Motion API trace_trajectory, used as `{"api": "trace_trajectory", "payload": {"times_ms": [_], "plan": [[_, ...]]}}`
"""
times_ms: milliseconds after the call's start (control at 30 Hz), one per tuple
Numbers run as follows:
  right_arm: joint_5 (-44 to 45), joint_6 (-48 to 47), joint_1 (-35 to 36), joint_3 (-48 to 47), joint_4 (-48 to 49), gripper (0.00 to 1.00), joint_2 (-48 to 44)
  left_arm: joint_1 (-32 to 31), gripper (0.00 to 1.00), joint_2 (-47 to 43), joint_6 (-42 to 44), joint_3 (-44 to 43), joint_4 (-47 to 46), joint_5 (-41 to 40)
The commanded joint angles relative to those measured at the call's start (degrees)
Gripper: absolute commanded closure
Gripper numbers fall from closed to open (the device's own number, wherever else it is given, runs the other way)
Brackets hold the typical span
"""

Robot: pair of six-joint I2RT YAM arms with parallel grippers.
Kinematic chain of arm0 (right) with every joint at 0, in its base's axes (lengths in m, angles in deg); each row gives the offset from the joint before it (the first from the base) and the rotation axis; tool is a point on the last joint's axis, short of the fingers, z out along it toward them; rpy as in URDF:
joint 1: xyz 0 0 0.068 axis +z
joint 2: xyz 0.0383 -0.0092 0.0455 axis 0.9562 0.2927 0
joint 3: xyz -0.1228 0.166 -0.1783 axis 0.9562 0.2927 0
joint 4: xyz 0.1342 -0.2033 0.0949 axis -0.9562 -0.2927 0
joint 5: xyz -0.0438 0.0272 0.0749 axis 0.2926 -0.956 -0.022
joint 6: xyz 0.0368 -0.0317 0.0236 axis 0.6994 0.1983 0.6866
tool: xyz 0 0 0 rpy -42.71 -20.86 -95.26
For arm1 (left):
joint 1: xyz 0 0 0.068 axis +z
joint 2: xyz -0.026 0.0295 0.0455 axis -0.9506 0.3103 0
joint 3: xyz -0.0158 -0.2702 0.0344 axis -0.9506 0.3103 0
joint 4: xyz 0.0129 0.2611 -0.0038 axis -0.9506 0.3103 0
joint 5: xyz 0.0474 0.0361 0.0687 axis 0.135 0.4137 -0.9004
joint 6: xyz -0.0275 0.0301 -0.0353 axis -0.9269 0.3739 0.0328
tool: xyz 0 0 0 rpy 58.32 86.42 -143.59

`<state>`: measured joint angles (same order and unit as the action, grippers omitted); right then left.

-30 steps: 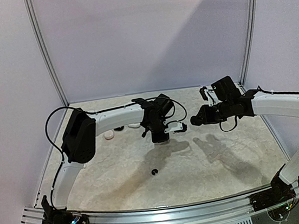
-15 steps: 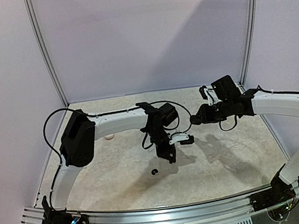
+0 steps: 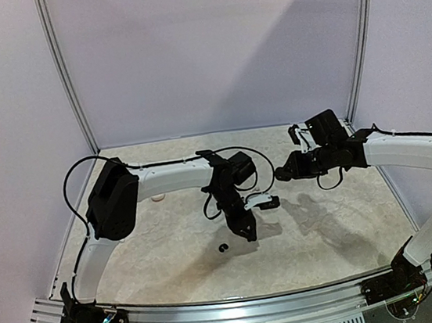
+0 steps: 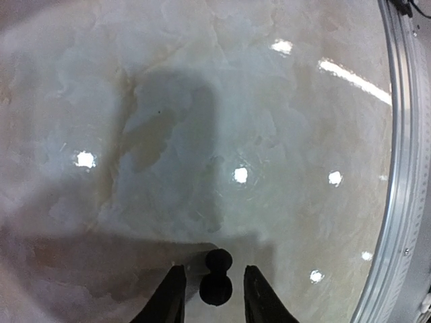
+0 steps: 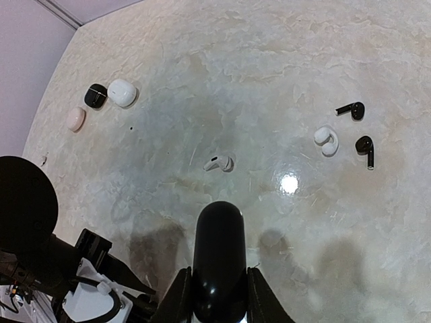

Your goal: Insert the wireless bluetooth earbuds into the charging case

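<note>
Left gripper [image 4: 213, 269]: jaws parted narrowly, nothing pinched. They straddle one black earbud [image 4: 216, 288] lying on the table [image 4: 202, 134], with a sliver of gap on each side

Right gripper [image 5: 217, 279]: pressed onto a glossy black charging case [image 5: 218, 235], held up over mid-table, well apart from my left hand. Neither view tells me whether its lid is open

Also on the table (right wrist view):
- far corner: white case [image 5: 122, 93], black case [image 5: 95, 95], pink case [image 5: 75, 118]
- white earbud near centre [image 5: 219, 163]; second white earbud [image 5: 326, 140] off to the right
- stemmed black earbud [image 5: 366, 149] and another stemmed one [image 5: 351, 109] just beside that second white one

Risks, biggest first (my judgement):
1. Lid. If the held case is closed, I carry a bud to a case that cannot take it, and both my hands are occupied
2. Mismatch. Several bud shapes lie about; this one may not belong to the case I hold and would not seat
3. Squirt-out. The bud is rounded and glossy; if one fingertip touches first, it rolls or pops away across the smooth table
4. Height. Too low and my fingertips scrape the surface; too high and I pinch only the crown, so it slips in transit
5. Attitude. Gripped askew, it meets the pocket wrongly and jams
</note>
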<state>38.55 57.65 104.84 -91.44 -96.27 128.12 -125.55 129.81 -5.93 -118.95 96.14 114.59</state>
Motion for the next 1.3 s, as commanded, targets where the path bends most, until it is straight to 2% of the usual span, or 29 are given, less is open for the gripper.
{"api": "trace_trajectory", "payload": {"times_ms": [0, 133, 333, 467, 633, 800, 900, 1000, 1133, 1200, 1267], "plan": [[-0.2, 0.4, -0.1, 0.9, 0.4, 1.0, -1.8, -0.4, 0.65, 1.0, 2.2, -0.7, 0.7, -3.4], [-0.2, 0.3, -0.1, 0.7, 0.1, 1.0, -2.1, -0.1, 0.57, 0.9, 3.4, -1.7, 1.2, -5.6], [-0.1, 0.2, -0.1, 0.7, -0.1, 1.0, -2.4, 0.1, 0.4, -1.1, 5.2, -2.1, 1.0, -6.6], [0.3, 0.0, -0.1, 0.4, -0.5, 1.0, -2.5, 0.1, 0.39, -3.1, 5.5, -2.8, 3.6, -6.3], [0.3, -1.7, -0.1, -1.7, -1.2, 1.0, -2.8, 1.4, 0.38, -11.6, 7.4, -1.1, 11.5, -9.9], [-7.7, -6.6, -0.1, -3.8, 4.5, 1.0, -3.1, 6.2, 0.38, -24.1, 6.2, 4.0, 19.5, -14.8], [-13.1, -8.5, 0.1, -3.5, 10.3, 1.0, -4.4, 10.4, 0.36, -34.3, 3.0, 10.2, 17.8, -15.6], [-15.8, -11.2, 1.9, -3.7, 13.8, 1.0, -5.4, 14.0, 0.36, -43.7, -5.0, 18.1, 8.4, -13.8], [-19.5, -17.1, 6.3, -4.1, 18.4, 1.0, -6.3, 16.2, 0.36, -44.9, -18.5, 21.7, 4.5, -10.8], [-19.7, -20.2, 8.8, -5.6, 17.6, 1.0, -6.3, 16.3, 0.36, -47.4, -19.9, 23.8, 5.8, -9.9], [-19.4, -21.7, 9.7, -6.8, 17.1, 1.0, -6.0, 17.0, 0.36, -52.4, -18.4, 26.0, 6.8, -14.1]]}}
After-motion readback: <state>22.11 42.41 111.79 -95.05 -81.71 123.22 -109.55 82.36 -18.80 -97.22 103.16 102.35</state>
